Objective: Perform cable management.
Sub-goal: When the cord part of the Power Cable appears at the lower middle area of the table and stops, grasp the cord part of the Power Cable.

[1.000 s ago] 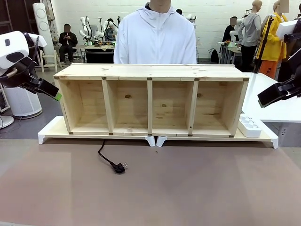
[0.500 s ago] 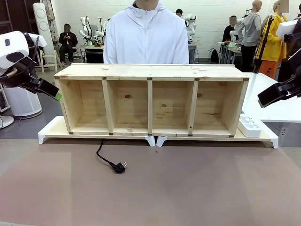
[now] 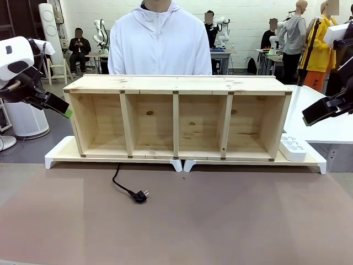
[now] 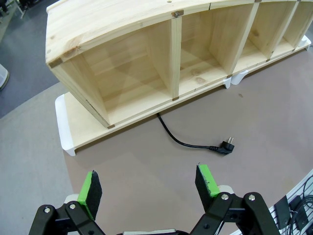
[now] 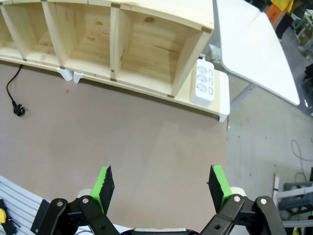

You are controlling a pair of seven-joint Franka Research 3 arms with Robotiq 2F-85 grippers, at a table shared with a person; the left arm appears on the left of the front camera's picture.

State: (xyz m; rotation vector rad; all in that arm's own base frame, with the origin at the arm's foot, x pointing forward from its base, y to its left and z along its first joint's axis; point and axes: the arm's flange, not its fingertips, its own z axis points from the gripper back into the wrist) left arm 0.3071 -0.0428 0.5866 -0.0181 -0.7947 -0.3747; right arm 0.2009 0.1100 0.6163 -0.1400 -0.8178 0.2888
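Observation:
The cable (image 3: 116,181) is a thin black cord lying on the brown table in front of the wooden shelf's second bay. It comes out from under the shelf and ends in a black plug (image 3: 141,195) with metal prongs. The left wrist view shows the cable (image 4: 182,142) and its plug (image 4: 225,147) ahead of my left gripper (image 4: 146,178), which is open and empty. My left gripper (image 3: 62,109) hangs high at the table's left side. Open and empty too, my right gripper (image 5: 161,182) looks down on the cable (image 5: 9,89) from far off. The right gripper (image 3: 310,116) hovers at the right edge.
A long wooden shelf (image 3: 176,83) with several open bays stands across the table on white risers (image 3: 59,152). A white power strip (image 3: 292,147) lies beside its right end. A person in a white hoodie (image 3: 160,44) stands behind the shelf. A white side table (image 5: 254,44) adjoins at right.
The person behind the shelf has stepped to the picture's left. The cable's upper bend has shifted slightly left. Both arms have stayed still.

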